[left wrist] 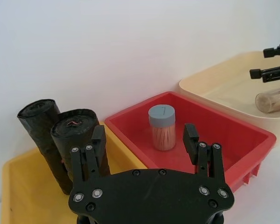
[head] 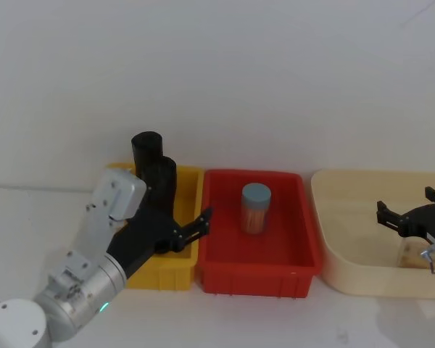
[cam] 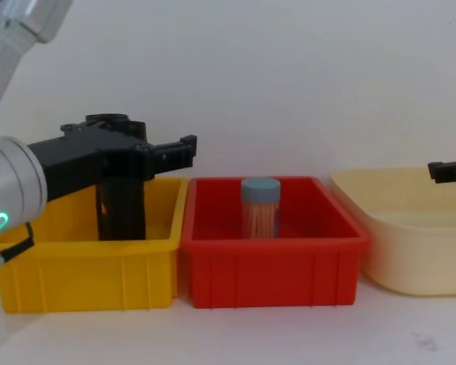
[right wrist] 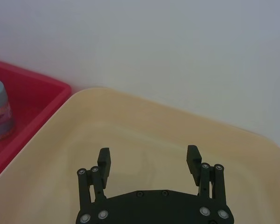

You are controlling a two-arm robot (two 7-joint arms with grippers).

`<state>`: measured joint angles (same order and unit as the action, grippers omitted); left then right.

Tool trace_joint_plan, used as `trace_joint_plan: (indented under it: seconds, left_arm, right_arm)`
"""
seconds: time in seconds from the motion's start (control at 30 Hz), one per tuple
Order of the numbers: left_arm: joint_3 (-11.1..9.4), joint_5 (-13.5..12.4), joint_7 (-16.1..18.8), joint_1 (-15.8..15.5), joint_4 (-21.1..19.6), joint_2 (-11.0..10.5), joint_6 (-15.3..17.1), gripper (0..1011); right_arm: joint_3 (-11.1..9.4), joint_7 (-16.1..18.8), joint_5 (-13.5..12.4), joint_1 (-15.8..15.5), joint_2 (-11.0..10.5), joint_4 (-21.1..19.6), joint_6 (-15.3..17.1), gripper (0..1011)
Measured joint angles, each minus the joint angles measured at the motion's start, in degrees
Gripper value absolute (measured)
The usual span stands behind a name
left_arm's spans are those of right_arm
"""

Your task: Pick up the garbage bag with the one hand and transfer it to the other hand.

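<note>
Two hands, fingers apart on both | step: approach, left hand (left wrist: 144, 136) above yellow bin (head: 159, 279) | next: swing to garbage bag (head: 146, 147) at 10 o'clock, clamp | right hand (right wrist: 148, 159) over cream tray (head: 346, 277)

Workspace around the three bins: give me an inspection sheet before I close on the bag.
Surface: white table; yellow bin, red bin and cream tub in a row.
Job's things: garbage bag upright at the yellow bin's back, not grasped.
Clutter: second black roll, red mark on top, beside it; blue-lidded jar in red bin; brown cylinder in tub.
Grippers: left claw open, near the rolls; right claw open, above the tub.
Cables: black cable under left wrist.
Surroundings: white wall.
</note>
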<state>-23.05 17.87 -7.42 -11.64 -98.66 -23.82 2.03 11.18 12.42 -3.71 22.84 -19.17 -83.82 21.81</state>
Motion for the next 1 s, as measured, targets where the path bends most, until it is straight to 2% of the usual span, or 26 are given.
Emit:
trace_joint_plan:
  seconds: [0.23, 0.5, 0.73, 1.0]
  left_arm:
    - [1.4, 0.8, -0.1, 1.6, -2.3, -0.9, 1.7, 1000]
    - [3.4, 0.3, 1.9, 3.0, -3.9, -1.9, 4.7, 1000]
    - [4.9, -0.6, 3.2, 2.8, -3.6, -2.5, 6.9, 1000]
    - [5.8, -0.5, 2.6, 1.2, -1.5, -2.5, 8.0, 1000]
  right_arm:
    - [0.0, 0.0, 0.0, 0.0, 0.0, 0.0, 0.0, 1002]
    - [0.0, 0.0, 0.0, 0.0, 0.0, 0.0, 0.0, 1002]
    - [0.0, 0.0, 0.0, 0.0, 0.0, 0.0, 0.0, 1002]
    - [0.0, 0.0, 0.0, 0.0, 0.0, 0.0, 0.0, 1002]
